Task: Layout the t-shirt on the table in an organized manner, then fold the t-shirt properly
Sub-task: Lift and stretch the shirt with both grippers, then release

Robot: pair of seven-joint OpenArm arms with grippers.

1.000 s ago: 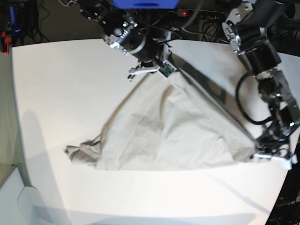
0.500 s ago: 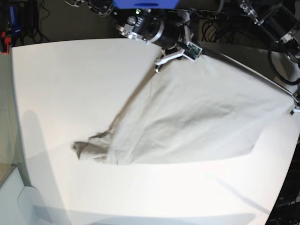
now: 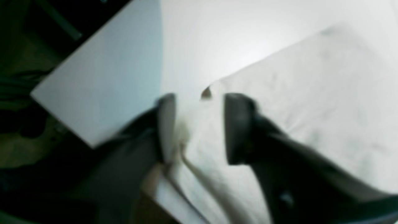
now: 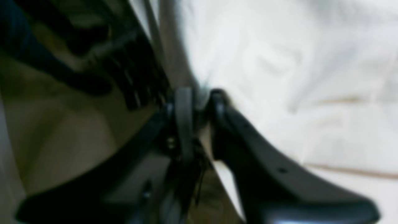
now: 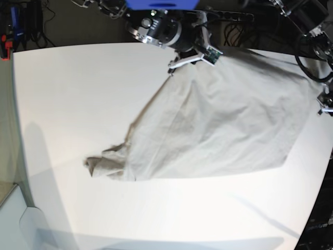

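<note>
The plain grey-beige cotton t-shirt (image 5: 218, 125) lies spread on the large white matte table (image 5: 67, 94), its long axis running from the bunched near-left end toward the far right. The left gripper (image 3: 199, 124), jaws apart, straddles a hem corner; the right gripper (image 4: 199, 102), almost together, pinches another edge. No containers.

Left gripper (image 3: 199, 127) jaws parted, dark fingers (image 3: 239, 127) straddling t-shirt (image 3: 311, 102) edge. Cloth lies between fingers, grip unclear, view blurred. Pale shirt spreads right and far over white table (image 3: 124, 62). Table corner at left, dark floor (image 3: 28, 43) beyond.
</note>
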